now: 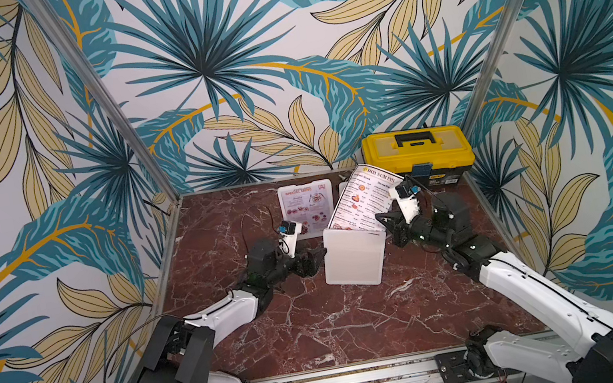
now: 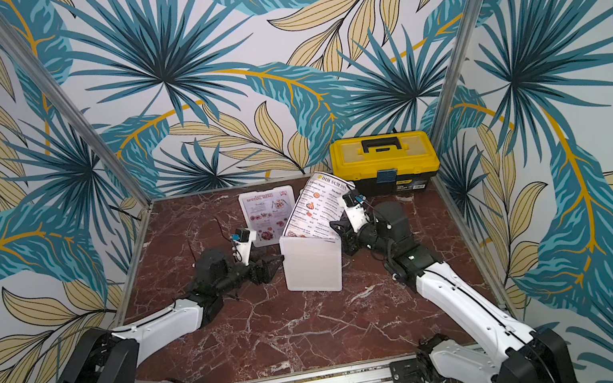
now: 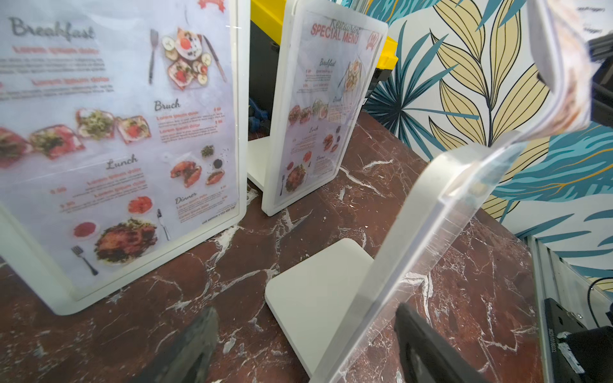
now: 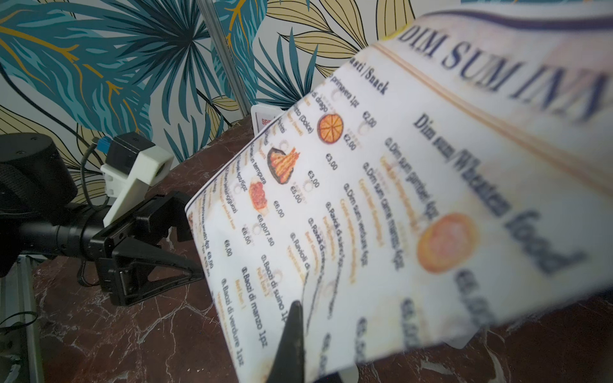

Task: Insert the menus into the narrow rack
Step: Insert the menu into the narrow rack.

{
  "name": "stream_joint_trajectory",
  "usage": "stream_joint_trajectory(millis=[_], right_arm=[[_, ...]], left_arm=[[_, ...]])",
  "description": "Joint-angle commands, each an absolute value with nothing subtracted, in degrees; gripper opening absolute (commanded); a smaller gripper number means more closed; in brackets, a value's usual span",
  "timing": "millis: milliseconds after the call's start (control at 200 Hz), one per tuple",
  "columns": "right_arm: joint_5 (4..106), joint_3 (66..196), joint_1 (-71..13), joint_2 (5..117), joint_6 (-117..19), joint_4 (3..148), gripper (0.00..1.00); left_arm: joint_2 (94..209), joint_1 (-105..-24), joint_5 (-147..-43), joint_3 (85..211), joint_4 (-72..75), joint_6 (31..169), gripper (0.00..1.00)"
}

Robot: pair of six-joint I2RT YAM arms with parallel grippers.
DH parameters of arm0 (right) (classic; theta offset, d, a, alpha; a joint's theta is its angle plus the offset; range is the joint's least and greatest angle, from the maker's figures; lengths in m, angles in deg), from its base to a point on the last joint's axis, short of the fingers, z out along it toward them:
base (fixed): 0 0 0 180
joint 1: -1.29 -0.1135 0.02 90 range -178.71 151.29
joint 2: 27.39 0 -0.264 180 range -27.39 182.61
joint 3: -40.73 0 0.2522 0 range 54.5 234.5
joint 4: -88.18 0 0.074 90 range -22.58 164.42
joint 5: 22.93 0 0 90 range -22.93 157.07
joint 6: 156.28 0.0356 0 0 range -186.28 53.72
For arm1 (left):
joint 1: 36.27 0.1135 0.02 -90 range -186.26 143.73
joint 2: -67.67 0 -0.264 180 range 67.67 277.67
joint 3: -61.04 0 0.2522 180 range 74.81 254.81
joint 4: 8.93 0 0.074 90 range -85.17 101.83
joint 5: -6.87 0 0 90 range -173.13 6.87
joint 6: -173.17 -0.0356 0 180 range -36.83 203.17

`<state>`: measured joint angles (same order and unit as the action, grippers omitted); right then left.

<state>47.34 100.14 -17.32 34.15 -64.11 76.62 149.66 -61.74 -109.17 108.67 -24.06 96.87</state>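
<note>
Step in hand: we are feeding the white "DIM SUM INN" paper menu (image 1: 361, 202) into the clear acrylic upright holder (image 1: 353, 256), the last empty one as far as we can judge.
Right pincer (image 1: 385, 225): we have it fully closed on the sheet's lower side edge; the sheet curls up and away from it, lower edge at the holder's top slot.
Left pincer (image 1: 318, 259): we hold it wide apart, one jaw on each side of the holder's near edge, gripping nothing we can see; contact with the acrylic we cannot tell.
Other menus: two red-titled "SPECIAL MENU" sheets already stand in their own white-framed holders (image 3: 116, 149) (image 3: 323, 109), beyond the left pincer.
Beyond the right pincer: a yellow plastic toolbox (image 1: 417, 157) against the wall.
Next move: we judge it calls for steadying the holder with the left pincer, then pushing the sheet straight down; the paper is limp and may buckle at the slot.
</note>
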Motion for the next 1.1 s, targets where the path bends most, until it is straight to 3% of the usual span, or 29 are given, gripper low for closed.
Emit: stream_joint_trajectory(millis=[0,646,1092], right_arm=[[47.37,101.87,-17.08,35.71,-62.70,75.82,0.00],[51.86,105.81,-17.07,36.42,-66.31,69.82,0.00],[46.17,110.61,-17.17,39.98,-70.84,63.54,0.00]], left_arm=[[150.02,-61.93,-108.44,109.69,-24.53,95.83,0.84],[149.84,-61.85,-106.02,110.02,-24.53,95.21,0.82],[146.47,-61.79,-107.10,109.04,-24.53,95.65,0.83]])
